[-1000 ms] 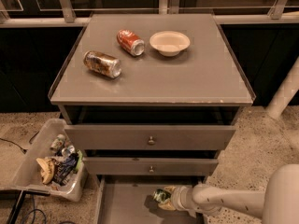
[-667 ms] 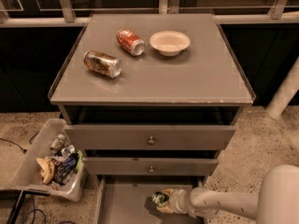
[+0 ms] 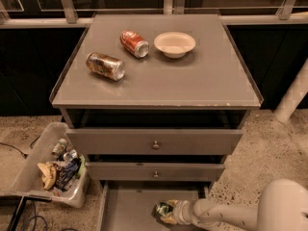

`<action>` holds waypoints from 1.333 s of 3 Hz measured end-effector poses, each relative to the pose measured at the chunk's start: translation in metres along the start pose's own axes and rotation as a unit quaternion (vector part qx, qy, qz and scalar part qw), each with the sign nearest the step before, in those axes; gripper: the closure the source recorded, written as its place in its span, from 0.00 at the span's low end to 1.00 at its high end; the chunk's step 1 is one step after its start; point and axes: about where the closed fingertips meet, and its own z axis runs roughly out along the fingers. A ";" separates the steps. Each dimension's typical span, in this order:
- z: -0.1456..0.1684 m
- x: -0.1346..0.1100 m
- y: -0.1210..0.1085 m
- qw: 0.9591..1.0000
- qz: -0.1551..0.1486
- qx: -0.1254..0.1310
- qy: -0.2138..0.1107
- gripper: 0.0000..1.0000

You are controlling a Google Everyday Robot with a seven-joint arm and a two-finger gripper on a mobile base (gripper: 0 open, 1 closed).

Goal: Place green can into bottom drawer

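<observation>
The green can (image 3: pixel 162 210) has a green and silver label and is low over the floor of the bottom drawer (image 3: pixel 126 208), which is pulled out under the two upper grey drawers. My gripper (image 3: pixel 168 211) reaches in from the lower right on a white arm and is shut on the can. The can's right side is hidden by my fingers. I cannot tell whether the can touches the drawer floor.
A red can (image 3: pixel 134 44), a gold-brown can (image 3: pixel 105 66) and a white bowl (image 3: pixel 174 44) lie on the cabinet top (image 3: pixel 192 81). A clear bin of trash (image 3: pixel 53 170) stands on the floor to the left. A white post (image 3: pixel 293 97) is at right.
My arm and the green can have shifted slightly lower and toward the front of the bottom drawer. Nothing on the cabinet top has moved.
</observation>
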 end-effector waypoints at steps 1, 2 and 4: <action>0.010 0.009 0.000 1.000 0.011 0.001 -0.008 1.00; 0.012 0.010 -0.001 1.000 0.012 0.002 -0.009 0.84; 0.012 0.010 -0.001 1.000 0.012 0.001 -0.009 0.37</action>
